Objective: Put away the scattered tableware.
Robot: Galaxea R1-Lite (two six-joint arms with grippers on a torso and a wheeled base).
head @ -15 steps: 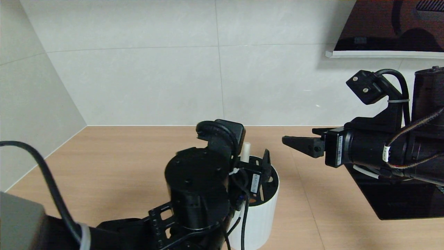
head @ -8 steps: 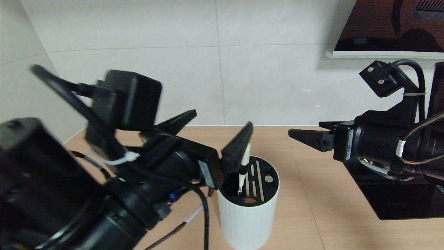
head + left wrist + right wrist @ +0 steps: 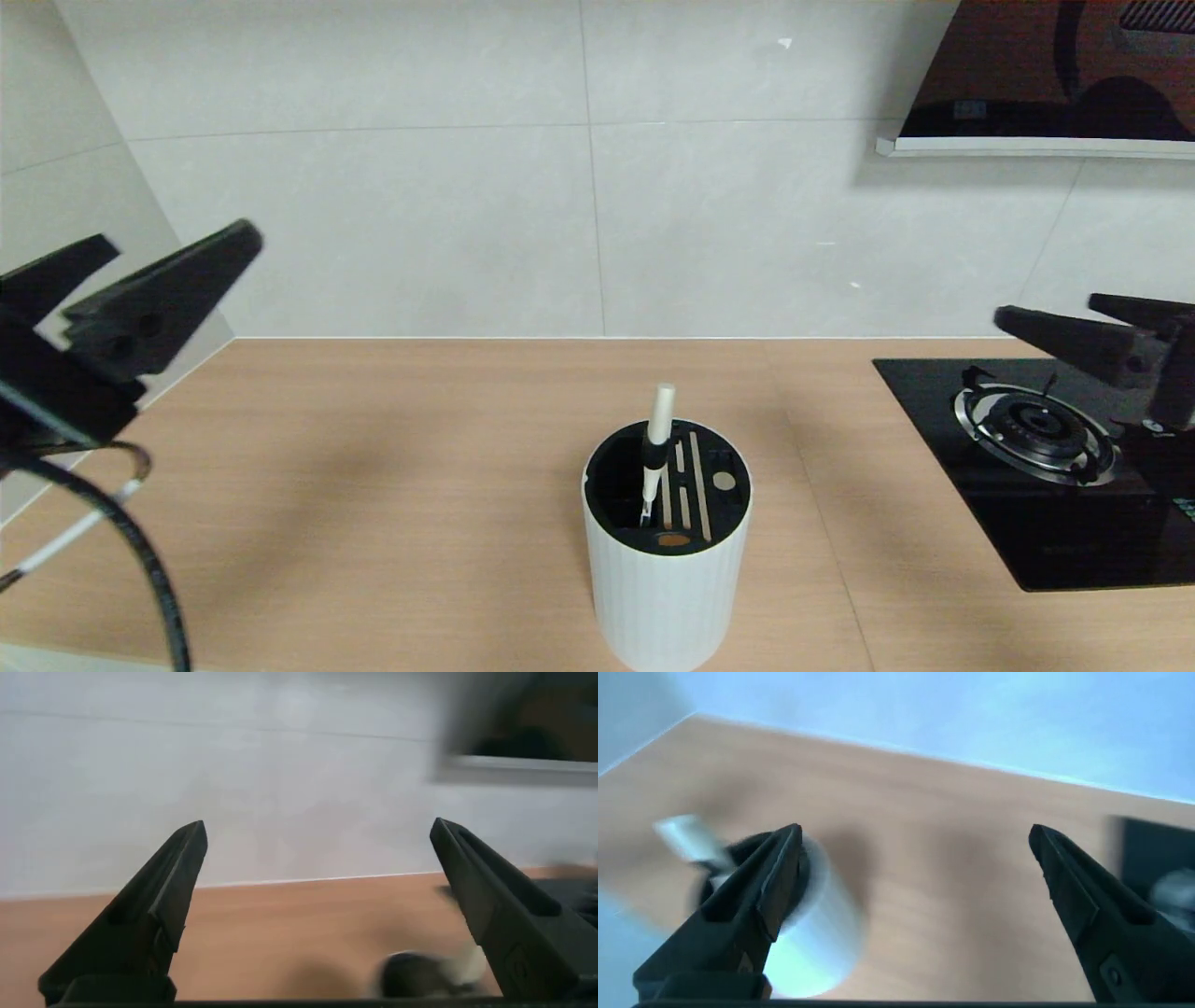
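Note:
A white ribbed cylindrical holder (image 3: 666, 560) with a black slotted top stands on the wooden counter (image 3: 373, 448) near the front middle. A utensil with a white handle (image 3: 658, 420) stands upright in one of its openings. My left gripper (image 3: 140, 280) hangs open at the far left, well away from the holder, with nothing between its fingers (image 3: 149, 915). My right gripper (image 3: 1088, 327) is open at the far right, above the stove, also empty. In the right wrist view the holder (image 3: 808, 919) and the white handle (image 3: 687, 835) show blurred at the left, partly behind my left finger.
A black glass gas stove (image 3: 1036, 467) with a burner (image 3: 1032, 429) lies on the counter's right side. A dark range hood (image 3: 1055, 75) hangs on the tiled wall above it. A side wall closes the left end of the counter.
My left arm has let go of the white-handled utensil in the holder and pulled back up and to the left. My right arm has withdrawn to the right, uncovering the stove.

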